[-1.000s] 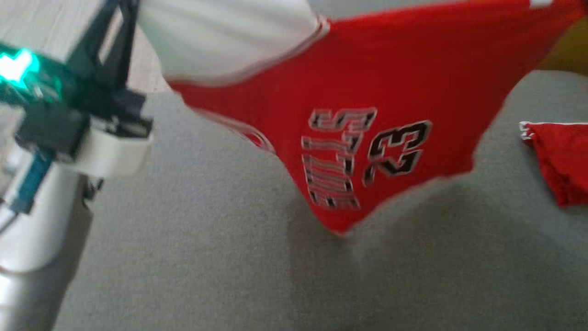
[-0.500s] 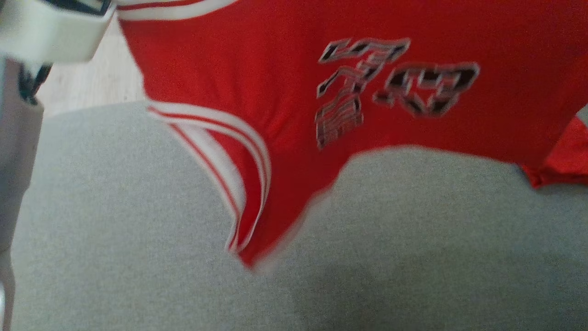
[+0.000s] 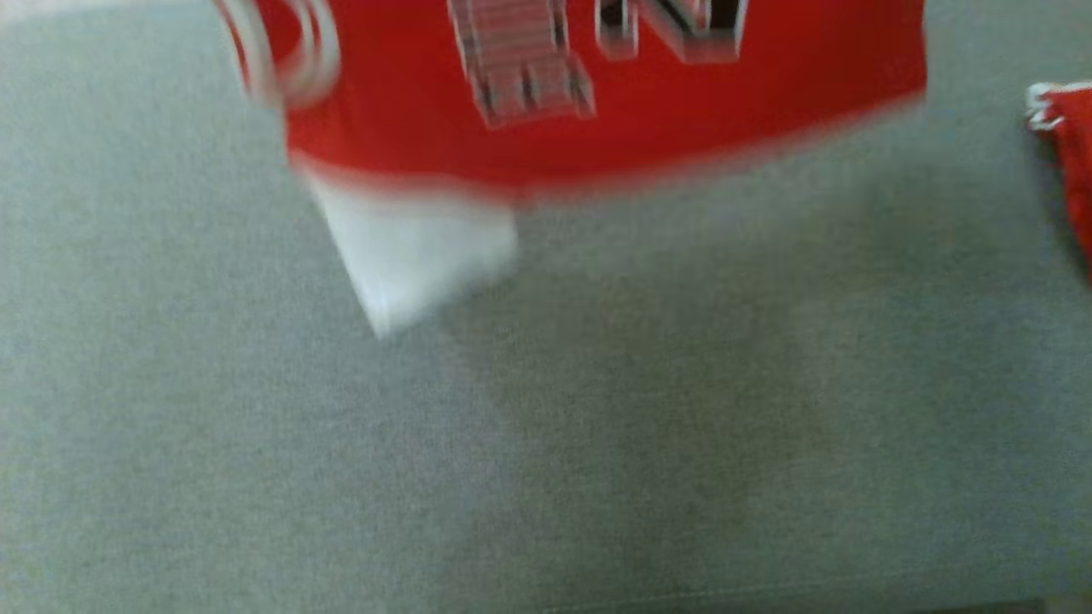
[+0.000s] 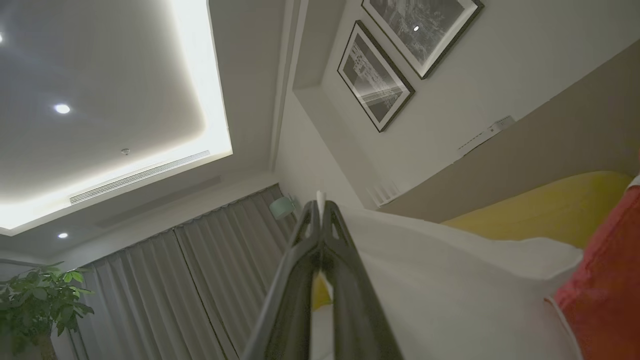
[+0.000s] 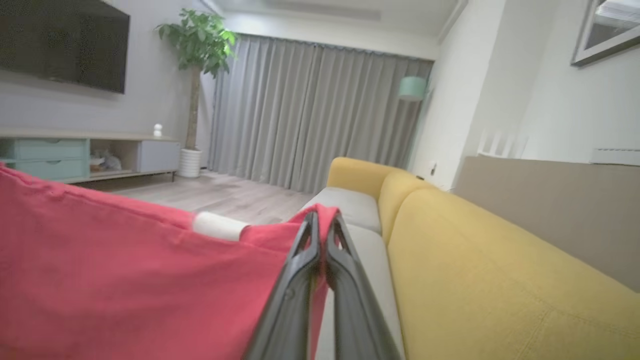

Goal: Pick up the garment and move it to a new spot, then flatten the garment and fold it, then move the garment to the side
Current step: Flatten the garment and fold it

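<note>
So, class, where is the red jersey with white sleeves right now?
The red jersey with white sleeves hangs across the top of the head view above the grey sofa cushion, pinched at its ends by the left gripper and right gripper.

The grey woven seat cushion (image 3: 546, 443) lies bare across the near and middle parts of the head view, open to a pass from the left, from the front or from above. Along the far side the hanging red-and-white fabric jersey (image 3: 597, 128) bars the way. Its white fabric flap (image 3: 418, 256) droops lowest, at centre-left; blur hides whether it touches the cushion. At the right edge a crumpled red cloth with white trim (image 3: 1071, 162) lies on the cushion, with a bare strip between it and the jersey. In the right wrist view the padded yellow fabric backrest (image 5: 500, 280) walls one long side of the seat.
</note>
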